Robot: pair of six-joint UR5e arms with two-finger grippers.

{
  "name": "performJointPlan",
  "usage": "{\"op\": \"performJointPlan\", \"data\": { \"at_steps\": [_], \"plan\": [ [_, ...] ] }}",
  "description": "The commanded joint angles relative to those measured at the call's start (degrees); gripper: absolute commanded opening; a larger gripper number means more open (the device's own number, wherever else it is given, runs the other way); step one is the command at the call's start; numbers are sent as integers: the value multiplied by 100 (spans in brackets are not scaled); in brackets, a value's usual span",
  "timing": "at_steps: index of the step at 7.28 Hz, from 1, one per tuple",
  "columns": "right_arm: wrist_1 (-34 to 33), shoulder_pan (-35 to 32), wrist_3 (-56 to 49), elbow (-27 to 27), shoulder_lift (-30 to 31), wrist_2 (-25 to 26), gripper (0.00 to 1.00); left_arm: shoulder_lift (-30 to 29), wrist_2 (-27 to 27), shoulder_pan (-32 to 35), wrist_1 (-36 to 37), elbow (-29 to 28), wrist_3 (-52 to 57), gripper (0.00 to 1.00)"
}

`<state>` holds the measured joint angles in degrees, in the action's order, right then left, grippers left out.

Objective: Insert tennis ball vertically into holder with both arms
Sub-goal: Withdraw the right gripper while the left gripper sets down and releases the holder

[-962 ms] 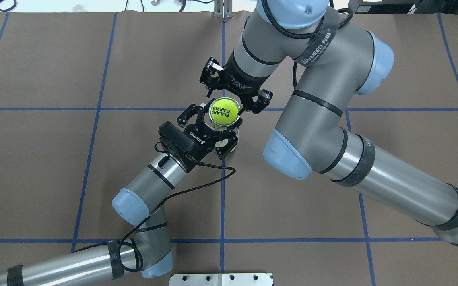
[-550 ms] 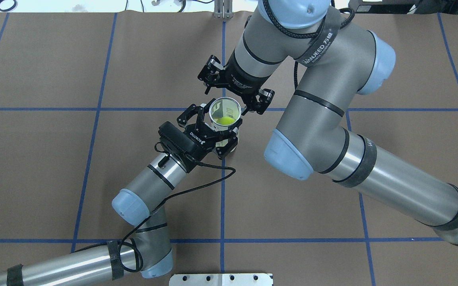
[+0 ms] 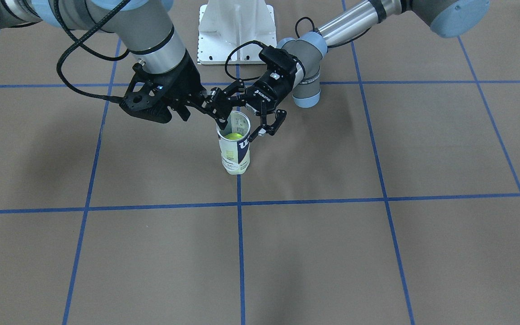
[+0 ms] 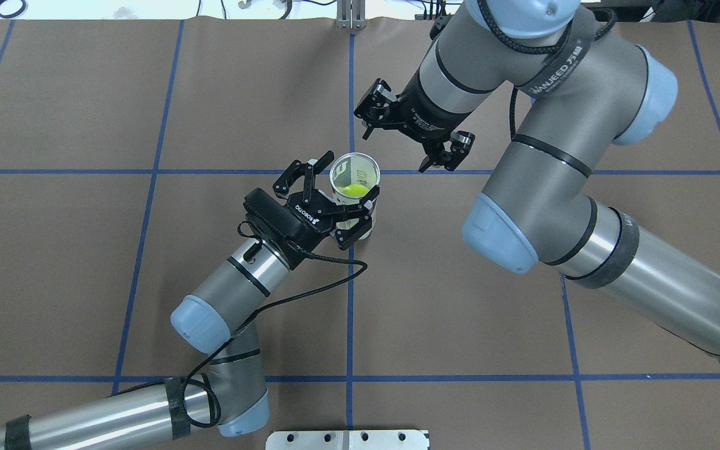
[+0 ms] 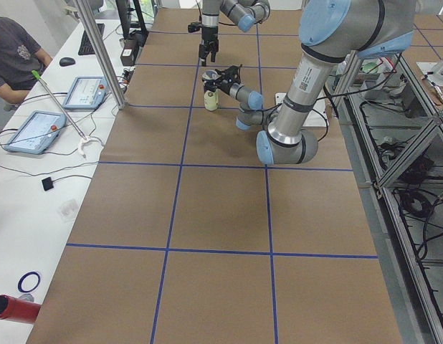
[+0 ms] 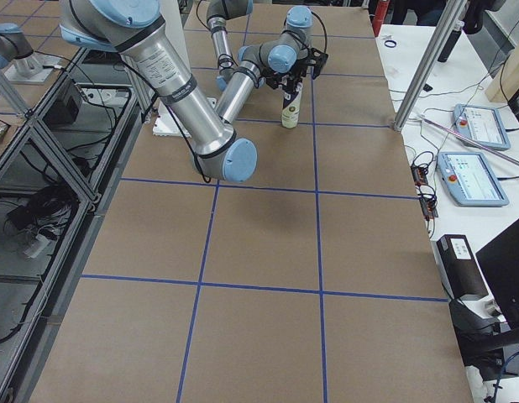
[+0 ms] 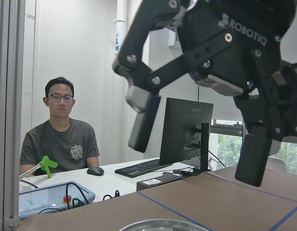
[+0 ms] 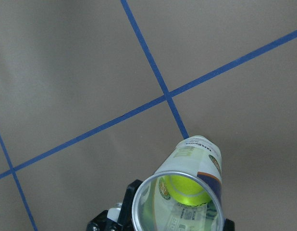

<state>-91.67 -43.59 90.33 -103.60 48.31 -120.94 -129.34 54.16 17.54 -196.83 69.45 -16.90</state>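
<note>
The holder [image 4: 354, 170], a clear can with a white and navy label, stands upright on the table and also shows in the front view [image 3: 235, 149]. The yellow-green tennis ball [image 4: 353, 189] lies inside it, and shows through its mouth in the right wrist view [image 8: 187, 189]. My left gripper [image 4: 337, 191] is open, with a finger on each side of the holder's upper part. In the left wrist view my right gripper's fingers stand wide apart with nothing between them. My right gripper [image 4: 411, 136] is open and empty, raised to the right of the holder.
The table is covered in brown paper with blue tape grid lines [image 4: 350, 300]. A white pedestal base [image 3: 235, 31] sits at the robot's edge. An operator [image 7: 62, 134] sits at a side desk with tablets and a monitor.
The ball has dropped from the holder's mouth down inside it. My right gripper has let it go and moved away to the right. My left gripper has shifted slightly back.
</note>
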Motion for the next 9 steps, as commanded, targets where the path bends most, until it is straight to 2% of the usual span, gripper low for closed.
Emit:
{"op": "performJointPlan", "data": {
  "at_steps": [1,2,3,6,7,8,9],
  "plan": [
    [0,-315,-557,-117,440,-35,99,1045,7,57,-5,1073,2,99],
    [35,-491,-943,-187,730,-44,99,1495,-2,135,-5,1636,2,99],
    [44,-710,-1425,-205,1020,-52,99,1943,-254,223,-5,1973,-33,99],
    [26,-1405,-3059,-161,1759,-35,99,2858,-353,722,249,2126,-172,97],
    [26,-1511,-3474,-126,1909,-18,99,2983,-353,960,903,2108,-600,94],
    [26,-1678,-3809,-47,1962,-26,99,3019,-345,1258,1196,2108,-709,93],
    [26,-1801,-4221,127,2085,-17,99,3011,-336,1522,1756,2108,-1354,93]
  ]
}}
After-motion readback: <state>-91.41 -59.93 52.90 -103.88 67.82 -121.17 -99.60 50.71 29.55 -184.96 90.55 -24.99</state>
